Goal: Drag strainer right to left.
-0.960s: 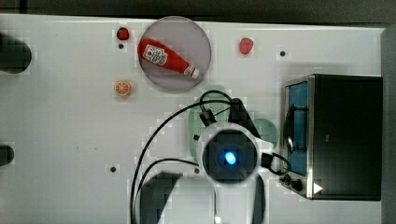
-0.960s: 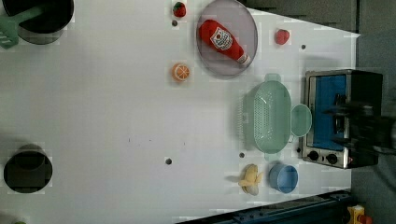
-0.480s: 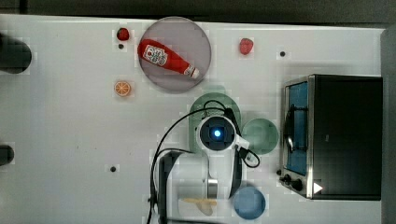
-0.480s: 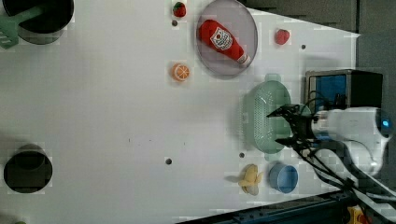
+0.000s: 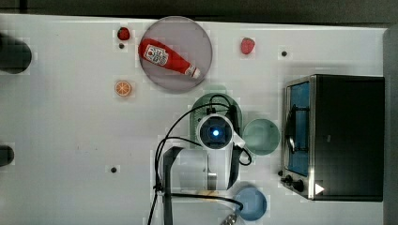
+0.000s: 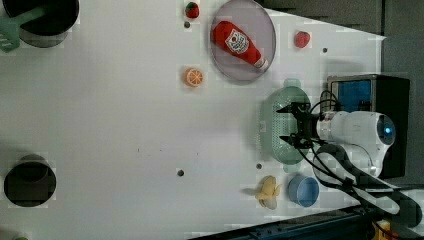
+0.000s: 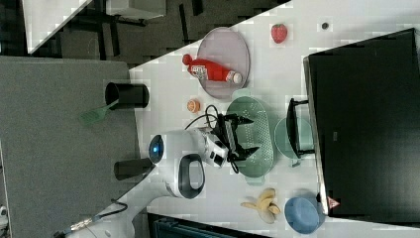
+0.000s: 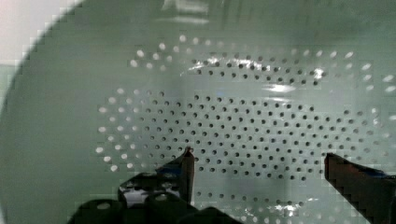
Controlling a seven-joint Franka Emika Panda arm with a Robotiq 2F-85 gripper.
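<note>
Where arm overhangs, strainer point(image 5: 202, 104) half hidden beneath spread claw point(image 6: 289, 123).

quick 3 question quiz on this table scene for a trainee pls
1. True or false: the gripper is open above the strainer.
2. What lies on the round plate? A) ketchup bottle B) banana C) orange slice
3. In the left view, which object sits just right of the banana?

Key
1. True; its fingers stand wide apart and hold nothing.
2. A, the ketchup bottle.
3. The blue bowl.
</note>
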